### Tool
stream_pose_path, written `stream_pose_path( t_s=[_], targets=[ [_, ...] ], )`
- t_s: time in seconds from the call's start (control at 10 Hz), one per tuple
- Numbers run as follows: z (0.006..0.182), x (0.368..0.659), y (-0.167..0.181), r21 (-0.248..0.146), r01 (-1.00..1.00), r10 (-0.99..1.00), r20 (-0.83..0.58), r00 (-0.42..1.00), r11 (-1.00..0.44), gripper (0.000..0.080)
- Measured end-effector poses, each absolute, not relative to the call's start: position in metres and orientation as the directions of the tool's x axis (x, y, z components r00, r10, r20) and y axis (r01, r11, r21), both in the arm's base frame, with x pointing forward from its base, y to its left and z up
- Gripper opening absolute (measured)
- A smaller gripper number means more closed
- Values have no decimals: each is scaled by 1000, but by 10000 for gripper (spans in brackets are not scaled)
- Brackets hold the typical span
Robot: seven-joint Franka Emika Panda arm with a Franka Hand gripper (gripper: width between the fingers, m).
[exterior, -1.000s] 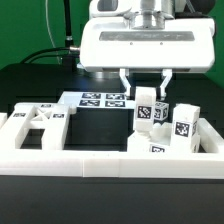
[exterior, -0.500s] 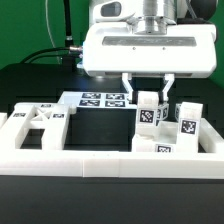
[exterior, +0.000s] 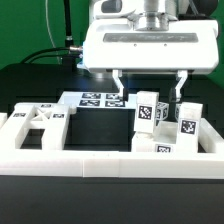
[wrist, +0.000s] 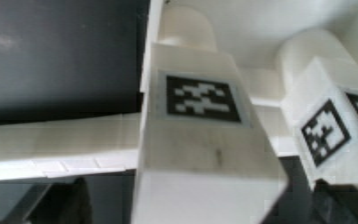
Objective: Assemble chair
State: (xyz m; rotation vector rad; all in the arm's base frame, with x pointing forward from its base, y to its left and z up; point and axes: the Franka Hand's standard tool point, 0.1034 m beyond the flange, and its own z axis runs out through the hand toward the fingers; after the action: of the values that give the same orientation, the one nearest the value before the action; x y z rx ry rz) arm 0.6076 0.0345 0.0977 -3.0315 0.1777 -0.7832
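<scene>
My gripper [exterior: 151, 96] hangs open over the right side of the work area, one finger on each side of an upright white chair post [exterior: 149, 111] and clear of it. The post carries a marker tag and stands on its own. A second tagged post [exterior: 187, 118] stands just to its right, and a low tagged chair part [exterior: 160, 148] lies in front of them. In the wrist view the near post [wrist: 202, 110] fills the middle, the other post [wrist: 330, 125] is beside it, and the dark fingertips [wrist: 51, 200] stand apart from the post's sides.
A white ladder-like chair part [exterior: 35, 125] lies at the exterior view's left. The marker board [exterior: 100, 100] lies flat behind the black mat. The long low white border wall [exterior: 90, 160] runs across the front, with raised ends on both sides.
The jaws have spread wide, letting go of the upright post they were shut on. The post stays standing in the same place.
</scene>
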Motion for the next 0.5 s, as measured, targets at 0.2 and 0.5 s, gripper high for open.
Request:
stream_pose_path(
  t_s=[0.2,0.5],
  targets=[
    [110,611,26,-34,-102,-106,465,879,-994,648],
    [115,617,14,-18,-82,-81,471,878,-996,648]
  ],
)
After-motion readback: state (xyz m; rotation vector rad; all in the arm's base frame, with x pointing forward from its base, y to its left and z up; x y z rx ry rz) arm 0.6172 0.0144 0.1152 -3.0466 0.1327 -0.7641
